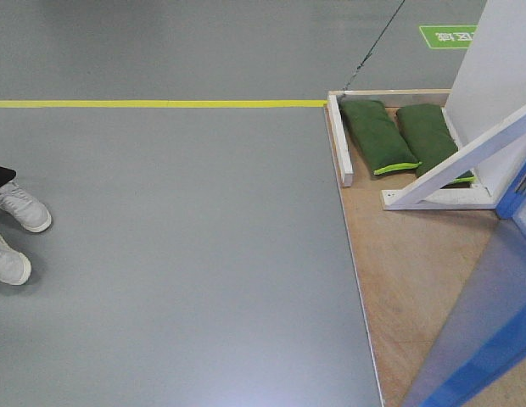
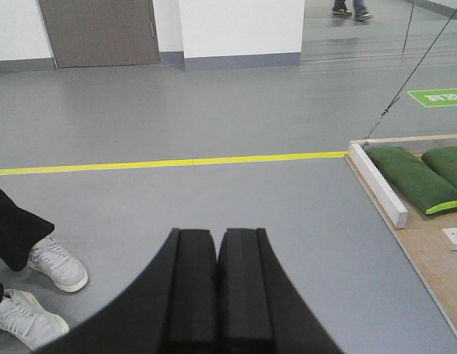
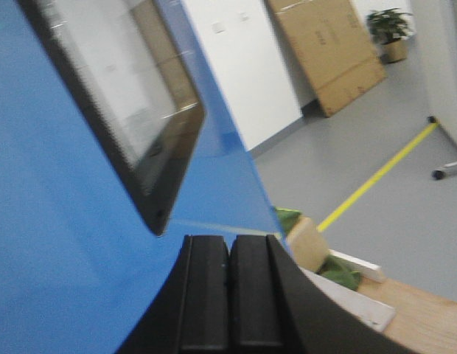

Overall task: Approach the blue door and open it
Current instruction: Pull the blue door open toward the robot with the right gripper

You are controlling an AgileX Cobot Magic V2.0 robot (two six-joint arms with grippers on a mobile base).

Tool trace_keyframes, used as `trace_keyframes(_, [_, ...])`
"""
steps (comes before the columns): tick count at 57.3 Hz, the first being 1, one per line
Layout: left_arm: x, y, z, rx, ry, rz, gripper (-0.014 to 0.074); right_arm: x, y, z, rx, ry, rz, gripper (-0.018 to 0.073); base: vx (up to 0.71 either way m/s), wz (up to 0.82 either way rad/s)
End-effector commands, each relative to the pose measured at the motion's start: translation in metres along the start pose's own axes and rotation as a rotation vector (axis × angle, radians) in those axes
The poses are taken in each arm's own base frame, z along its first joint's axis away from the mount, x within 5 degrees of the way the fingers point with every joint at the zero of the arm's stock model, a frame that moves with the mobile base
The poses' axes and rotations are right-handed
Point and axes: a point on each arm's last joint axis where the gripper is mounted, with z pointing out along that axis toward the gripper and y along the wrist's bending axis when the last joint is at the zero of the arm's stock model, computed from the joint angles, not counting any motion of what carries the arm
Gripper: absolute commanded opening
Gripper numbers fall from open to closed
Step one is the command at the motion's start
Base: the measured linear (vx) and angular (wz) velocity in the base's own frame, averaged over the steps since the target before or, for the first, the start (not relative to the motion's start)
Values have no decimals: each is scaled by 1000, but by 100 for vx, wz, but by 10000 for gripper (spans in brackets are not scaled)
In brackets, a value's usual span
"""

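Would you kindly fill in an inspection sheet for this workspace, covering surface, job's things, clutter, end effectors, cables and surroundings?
Surface: grey floor crossed by a yellow line; wooden platform at the right.
Job's things: blue door with a dark-framed window fills the right wrist view; handle not seen.
Clutter: two green bags on the platform beside white braces.
End effectors: left end effector shut, empty, over the floor; right end effector shut, empty, in front of the door.
Cables: thin dark line on the floor; cable or seam, cannot tell.
Surroundings: white shoes of a bystander, cardboard, potted plant.
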Motion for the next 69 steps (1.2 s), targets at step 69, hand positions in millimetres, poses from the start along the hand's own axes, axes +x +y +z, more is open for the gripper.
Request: trace_keyframes(69, [-17,0,-4,7,-123,-9,73,66,180,-9,-700,80,-41,12,0,0])
